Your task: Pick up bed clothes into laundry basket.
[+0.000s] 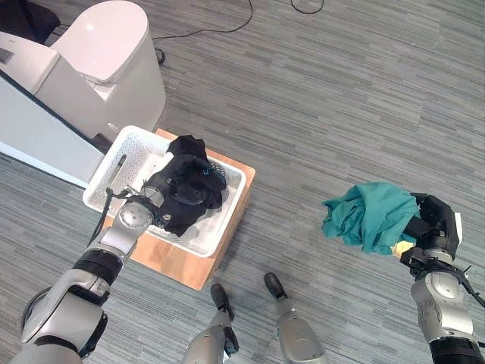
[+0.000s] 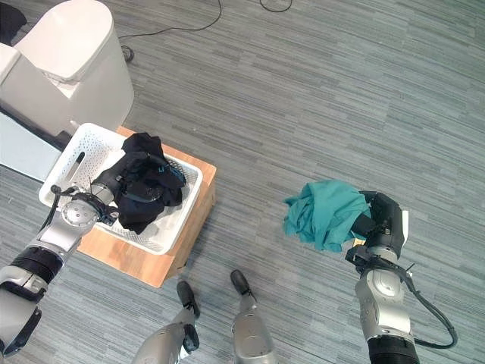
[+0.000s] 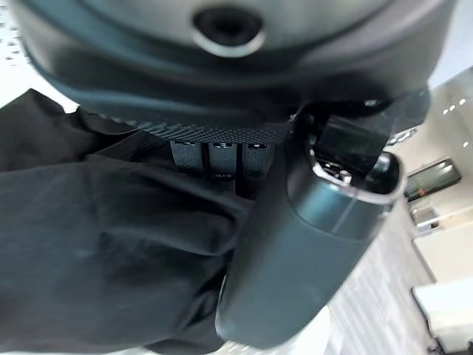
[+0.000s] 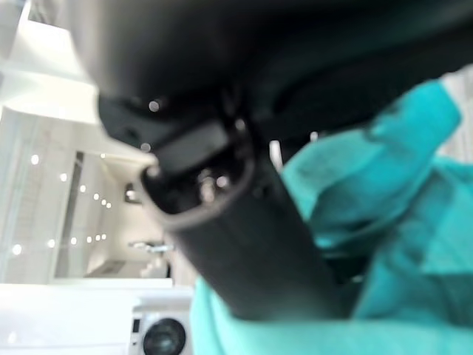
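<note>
left hand is opening, letting go of the black garment in the white laundry basket on the wooden crate; right hand clutches the teal cloth aloft, well apart, likely queued for the basket next

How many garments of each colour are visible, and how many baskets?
Black garment, being released by the left hand in the white laundry basket: 1
Teal garment, held by the right hand above the floor: 1
Laundry basket: 1
Total: 3
</note>
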### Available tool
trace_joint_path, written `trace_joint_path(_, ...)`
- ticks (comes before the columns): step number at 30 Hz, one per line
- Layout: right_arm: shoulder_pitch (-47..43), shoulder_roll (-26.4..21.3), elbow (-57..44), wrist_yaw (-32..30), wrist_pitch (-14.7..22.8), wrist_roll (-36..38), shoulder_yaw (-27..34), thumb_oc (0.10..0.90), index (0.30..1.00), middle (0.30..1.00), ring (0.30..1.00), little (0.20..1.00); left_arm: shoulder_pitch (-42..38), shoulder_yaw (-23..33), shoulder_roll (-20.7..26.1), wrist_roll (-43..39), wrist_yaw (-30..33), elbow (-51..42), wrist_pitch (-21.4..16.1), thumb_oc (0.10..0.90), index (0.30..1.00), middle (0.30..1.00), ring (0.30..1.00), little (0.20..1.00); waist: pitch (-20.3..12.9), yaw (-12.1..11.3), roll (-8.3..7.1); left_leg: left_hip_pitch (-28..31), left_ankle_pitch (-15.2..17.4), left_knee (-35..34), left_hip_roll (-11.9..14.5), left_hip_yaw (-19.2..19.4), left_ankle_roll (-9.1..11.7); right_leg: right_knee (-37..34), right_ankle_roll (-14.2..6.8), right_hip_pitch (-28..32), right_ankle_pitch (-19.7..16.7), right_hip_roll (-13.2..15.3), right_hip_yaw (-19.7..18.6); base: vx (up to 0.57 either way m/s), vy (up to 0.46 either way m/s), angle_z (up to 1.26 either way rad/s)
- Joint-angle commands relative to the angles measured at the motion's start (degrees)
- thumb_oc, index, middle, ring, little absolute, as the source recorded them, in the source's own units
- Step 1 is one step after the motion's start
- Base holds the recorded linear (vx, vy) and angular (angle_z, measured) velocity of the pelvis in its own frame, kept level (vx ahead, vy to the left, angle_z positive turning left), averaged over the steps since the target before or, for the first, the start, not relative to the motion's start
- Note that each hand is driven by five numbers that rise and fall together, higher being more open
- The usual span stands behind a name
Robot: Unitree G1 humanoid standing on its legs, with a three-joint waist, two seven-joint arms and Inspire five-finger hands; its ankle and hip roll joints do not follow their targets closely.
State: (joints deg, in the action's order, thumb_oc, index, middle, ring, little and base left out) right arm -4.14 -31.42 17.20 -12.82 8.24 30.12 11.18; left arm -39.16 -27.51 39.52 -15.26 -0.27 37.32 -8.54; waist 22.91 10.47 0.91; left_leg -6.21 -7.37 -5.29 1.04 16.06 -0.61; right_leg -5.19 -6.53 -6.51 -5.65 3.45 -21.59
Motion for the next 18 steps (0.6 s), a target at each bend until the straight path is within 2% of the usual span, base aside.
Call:
trace_joint_path(1, -1.47, -4.08, -3.50, -1.42, 5.25, -0.89, 5.96, 0.400, 0.300, 0.300, 0.300, 0.300, -6.69, 4.31, 0.83, -5.46, 3.74, -1.85, -6.10, 0.800, 0.900, 0.900, 0.900, 0.900, -5.56, -1.54, 1.26, 2.24, 4.36, 0.29, 2.08, 1.00, 5.40, 6.57, -2.85, 1.51, 12.38, 0.27, 1.26, 0.01, 0.001, -0.05)
trace_joint_path(9, -2.74, -6.90, -1.65, -2.87, 5.11, -1.76, 8.02, 0.400, 0.300, 0.300, 0.300, 0.300, -3.27, 7.92, 3.90, -14.14, 3.24, -11.67, -8.32, 0.800, 0.900, 0.900, 0.900, 0.900, -5.70, -2.84, 1.43, 2.34, 4.45, 0.29, 1.78, 0.19, 5.46, 6.57, -2.57, 2.00, 12.85, 0.41, 1.98, 0.00, -0.003, 0.03)
trace_joint_path(16, -4.46, -9.43, -1.53, -3.87, 5.53, -2.33, 9.21, 0.400, 0.300, 0.300, 0.300, 0.300, 2.94, 13.71, 5.40, -21.00, 2.81, -18.74, -10.03, 0.800, 0.900, 0.900, 0.900, 0.900, -5.57, -4.05, 1.09, 2.09, 4.35, 0.29, 1.72, -0.61, 5.47, 6.82, -2.33, 2.08, 13.18, 0.38, 2.46, -0.01, -0.005, 0.03)
trace_joint_path(18, -5.26, -11.63, -0.91, -5.01, 5.92, -3.32, 10.75, 0.400, 0.300, 0.300, 0.300, 0.300, 8.75, 21.39, 3.84, -25.57, 4.01, -23.77, -12.38, 0.800, 0.900, 0.900, 0.900, 0.900, -5.53, -5.12, 0.33, 2.08, 4.82, 0.29, 1.37, -1.11, 5.45, 6.85, -2.30, 2.46, 13.87, 0.76, 2.81, 0.01, 0.002, 0.02)
